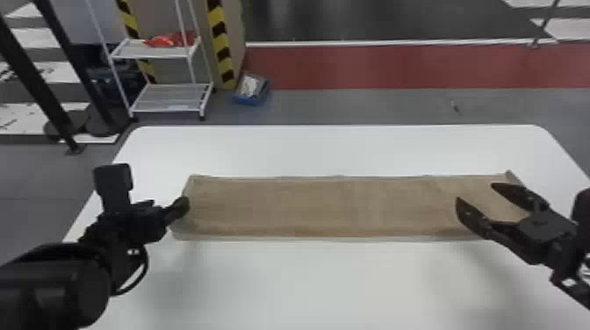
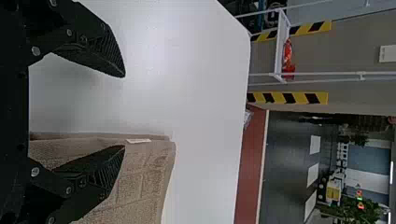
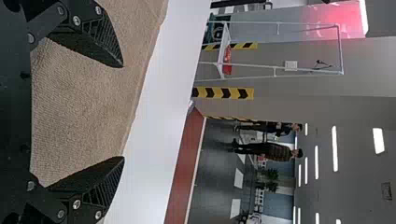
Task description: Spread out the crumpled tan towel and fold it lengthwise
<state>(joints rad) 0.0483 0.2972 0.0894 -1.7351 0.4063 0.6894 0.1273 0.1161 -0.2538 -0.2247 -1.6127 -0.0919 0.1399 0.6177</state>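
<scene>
- The left gripper (image 2: 124, 111) is open, with nothing between its fingers. It is at the towel's left end: one finger is over the cloth, the other out past the end over the table.
- The right gripper (image 3: 123, 112) is open too, holding nothing, above the towel's right end.
- The tan towel (image 1: 329, 206) lies flat on the table as a long, narrow strip running from one gripper to the other. I judge the lengthwise fold to be made, leaving mostly tidying or backing the arms off.
- If either gripper sank and slid sideways, a fingertip could snag the cloth and drag that end askew, since both are over it.
- Shutting the left gripper low down could pinch the end and ruck it up, as its fingers straddle that edge.
- A small corner (image 1: 510, 176) pokes out at the far right; pulling on it alone would likely twist the strip.
- A pale border (image 1: 307, 239) shows along the near edge, so the layers may not quite match; pressing there could set the mismatch.
- The white table (image 1: 307, 281) looks smooth, so a light brush might shift the whole towel.
</scene>
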